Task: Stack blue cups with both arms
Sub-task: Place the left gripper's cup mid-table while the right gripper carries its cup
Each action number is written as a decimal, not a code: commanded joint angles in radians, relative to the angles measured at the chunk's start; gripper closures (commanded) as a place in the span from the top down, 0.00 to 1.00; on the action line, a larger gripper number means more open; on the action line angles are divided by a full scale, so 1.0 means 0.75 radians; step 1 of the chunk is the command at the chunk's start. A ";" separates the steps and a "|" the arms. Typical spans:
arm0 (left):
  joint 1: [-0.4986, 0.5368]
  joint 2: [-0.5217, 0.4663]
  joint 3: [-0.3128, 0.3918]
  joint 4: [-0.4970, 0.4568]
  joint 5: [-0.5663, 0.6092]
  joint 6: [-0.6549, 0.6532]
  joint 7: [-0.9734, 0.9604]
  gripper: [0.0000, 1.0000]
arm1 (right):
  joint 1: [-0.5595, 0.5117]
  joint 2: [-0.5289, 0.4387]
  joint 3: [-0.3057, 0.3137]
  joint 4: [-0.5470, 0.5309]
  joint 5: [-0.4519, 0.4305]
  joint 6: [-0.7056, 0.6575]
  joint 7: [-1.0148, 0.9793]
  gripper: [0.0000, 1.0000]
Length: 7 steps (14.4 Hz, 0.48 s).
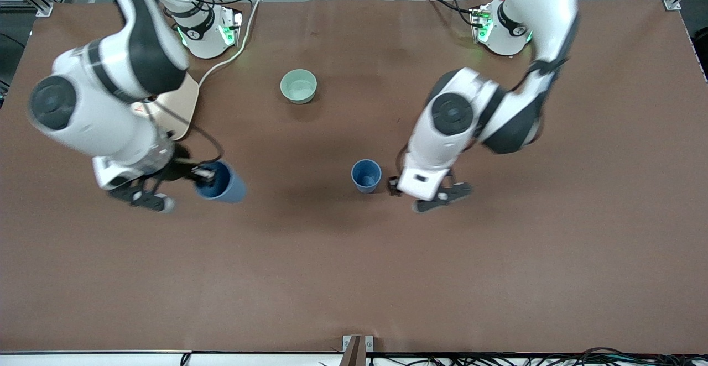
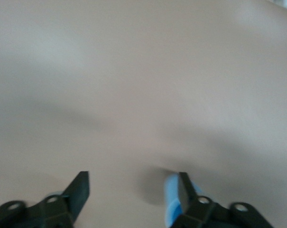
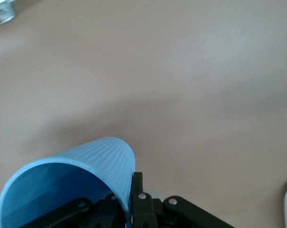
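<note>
Right gripper (image 1: 203,173) pinches the rim of a tilted blue cup (image 1: 222,183) above the table's right-arm end; left gripper (image 1: 423,193), fingers spread and empty, moves well above the height of the upright second blue cup (image 1: 366,175) mid-table.
</note>
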 commanded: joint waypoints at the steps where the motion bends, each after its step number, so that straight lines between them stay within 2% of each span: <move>1: 0.149 -0.210 -0.005 -0.019 0.071 -0.135 0.113 1.00 | 0.064 -0.003 0.188 0.000 -0.126 0.010 0.334 0.01; 4: 0.292 -0.382 -0.005 -0.019 0.059 -0.276 0.347 1.00 | 0.297 0.133 0.194 0.079 -0.196 0.040 0.517 0.01; 5: 0.335 -0.431 -0.005 -0.019 0.049 -0.327 0.421 1.00 | 0.334 0.211 0.192 0.124 -0.221 0.065 0.572 0.01; 7: 0.395 -0.493 -0.009 -0.019 0.047 -0.428 0.556 1.00 | 0.373 0.281 0.194 0.170 -0.252 0.083 0.611 0.01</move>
